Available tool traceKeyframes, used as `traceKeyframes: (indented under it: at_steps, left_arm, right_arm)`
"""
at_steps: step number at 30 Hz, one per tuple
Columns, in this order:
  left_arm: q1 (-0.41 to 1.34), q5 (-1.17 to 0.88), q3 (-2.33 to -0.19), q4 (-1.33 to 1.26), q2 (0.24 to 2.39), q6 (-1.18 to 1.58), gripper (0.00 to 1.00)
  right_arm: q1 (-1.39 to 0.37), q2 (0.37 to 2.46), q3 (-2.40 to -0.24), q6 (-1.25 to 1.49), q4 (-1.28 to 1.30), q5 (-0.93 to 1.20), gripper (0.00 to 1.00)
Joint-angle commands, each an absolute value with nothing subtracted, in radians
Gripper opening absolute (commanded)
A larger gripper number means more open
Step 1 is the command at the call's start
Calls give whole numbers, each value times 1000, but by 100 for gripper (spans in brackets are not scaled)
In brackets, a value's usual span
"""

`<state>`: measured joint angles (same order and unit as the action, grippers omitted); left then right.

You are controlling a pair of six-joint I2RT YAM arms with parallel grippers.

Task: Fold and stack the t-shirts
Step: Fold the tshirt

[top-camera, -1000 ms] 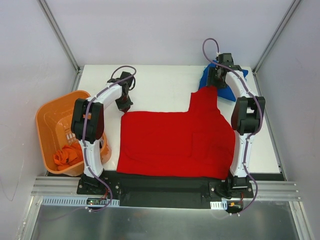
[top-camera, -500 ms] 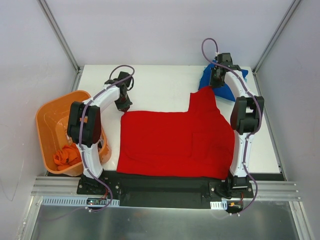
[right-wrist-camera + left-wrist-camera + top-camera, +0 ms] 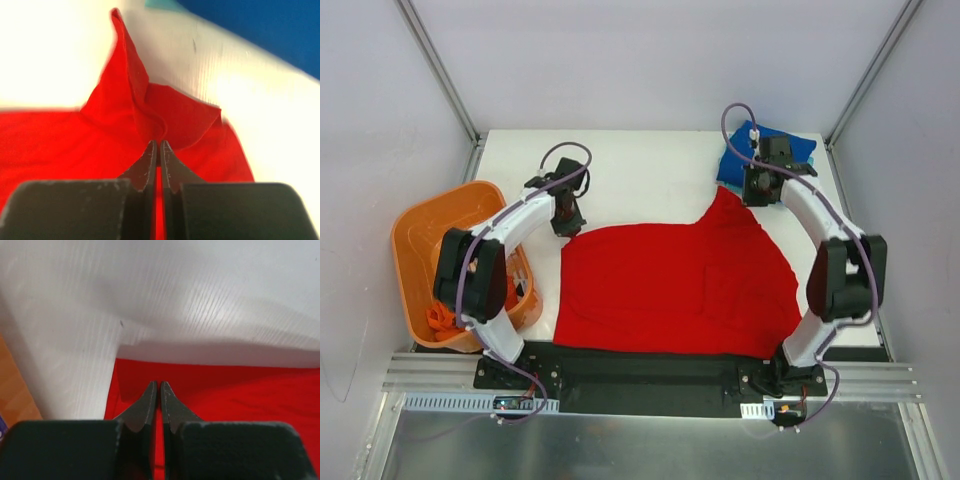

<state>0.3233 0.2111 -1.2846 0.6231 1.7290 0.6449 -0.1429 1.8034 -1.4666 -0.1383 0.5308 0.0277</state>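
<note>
A bright red t-shirt [image 3: 670, 285] lies spread over the middle of the white table [image 3: 640, 170]. My left gripper [image 3: 568, 224] is at its far left corner, jaws shut on the red cloth [image 3: 250, 395], whose far edge casts a shadow on the table. My right gripper [image 3: 758, 190] is at the far right corner, shut on a bunched peak of red cloth [image 3: 135, 100]. Behind it a royal blue t-shirt [image 3: 795, 148] lies at the back right, partly hidden by the right arm. A sliver of light teal [image 3: 160, 4] shows beside the blue cloth [image 3: 260, 25].
A rigid orange basket [image 3: 420, 235] stands off the table's left edge, with orange-red cloth [image 3: 445, 318] in its bottom. Grey walls close in the back and sides. The arm bases sit on a black rail [image 3: 640, 370] at the near edge.
The right gripper has shut on the red shirt's far right corner and drawn it nearer. The left arm has come nearer too, and the shirt's far left corner has shifted with it.
</note>
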Motion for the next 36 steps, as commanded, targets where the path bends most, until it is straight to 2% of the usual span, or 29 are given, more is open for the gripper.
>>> traceKeyframes:
  at_steps: [1, 5, 9, 18, 27, 36]
  left_arm:
    - [356, 242, -1183, 627, 1596, 681, 0]
    - [377, 265, -1083, 626, 1468, 718, 0]
    - [380, 270, -988, 627, 1353, 735, 0]
    - [388, 239, -781, 626, 1115, 787, 0]
    - [407, 201, -700, 627, 1045, 808, 0]
    - [414, 173, -664, 629, 1032, 821, 0]
  right_arm:
    - [-170, 1528, -1320, -107, 529, -70, 1]
    - [-207, 1341, -1145, -68, 592, -139, 1]
    - [-218, 1159, -1063, -14, 731, -228, 1]
    - [-216, 859, -974, 110, 1026, -360, 1]
    - [-213, 793, -971, 210, 1195, -433, 3]
    - [-213, 742, -911, 232, 1252, -382, 5]
